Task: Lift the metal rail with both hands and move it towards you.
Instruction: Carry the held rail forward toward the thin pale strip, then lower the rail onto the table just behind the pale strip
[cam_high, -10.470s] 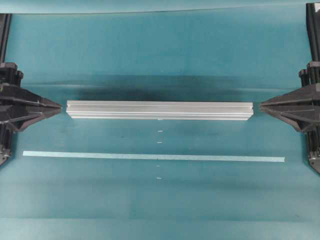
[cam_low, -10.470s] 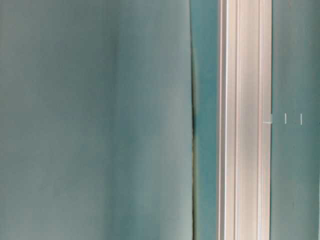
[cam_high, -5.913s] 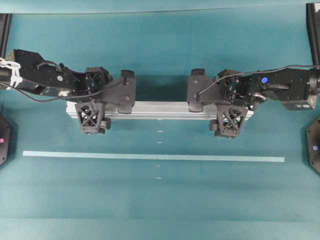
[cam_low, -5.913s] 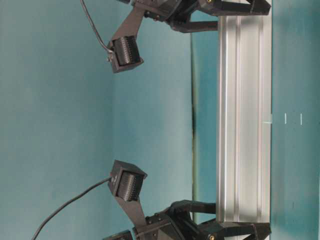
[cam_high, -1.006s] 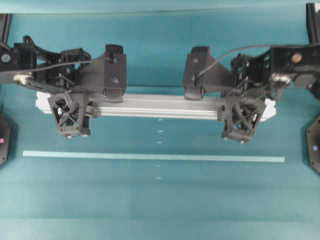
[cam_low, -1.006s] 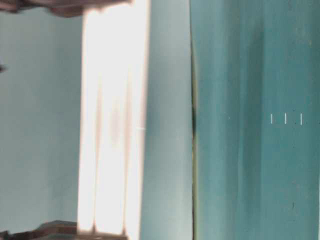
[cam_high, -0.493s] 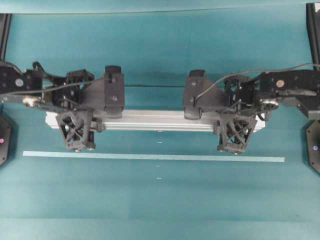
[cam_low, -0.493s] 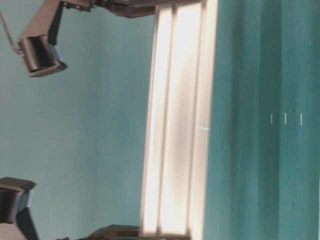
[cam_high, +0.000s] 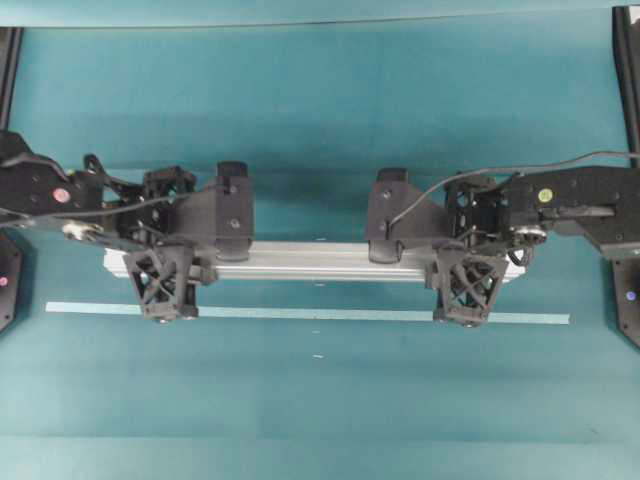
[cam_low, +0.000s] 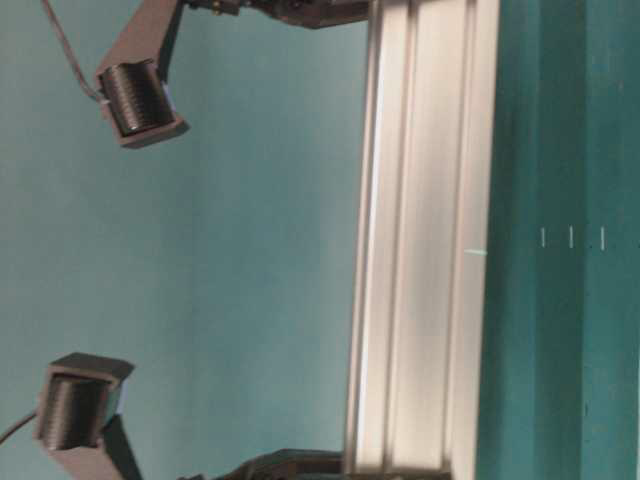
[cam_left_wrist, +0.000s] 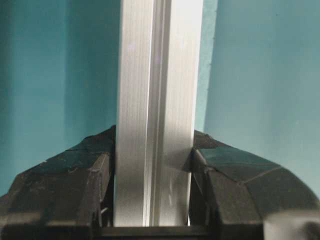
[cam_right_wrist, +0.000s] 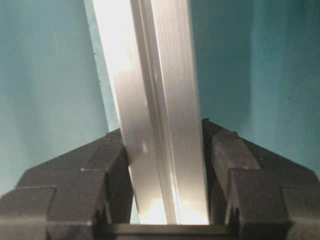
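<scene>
Left fingers: the left gripper has both black fingers pressed against the two long sides of the metal rail, clamped on it near its left end.
Right fingers: the right gripper is closed the same way, its fingers flat against either side of the rail near its right end.
Rail position: in the overhead view the metal rail runs left to right between the left gripper and the right gripper, just above the tape strip and roughly parallel to it.
Rail height: in the table-level view the rail shows blurred, with its far face against the teal backdrop; it is held up off the table.
Finger overlap: the lower truss-patterned fingertips of both grippers reach down to the tape strip in the overhead view.
Table: teal cloth with small white tick marks near the middle.
Wrist cameras: two black camera housings hang behind the rail in the table-level view.
</scene>
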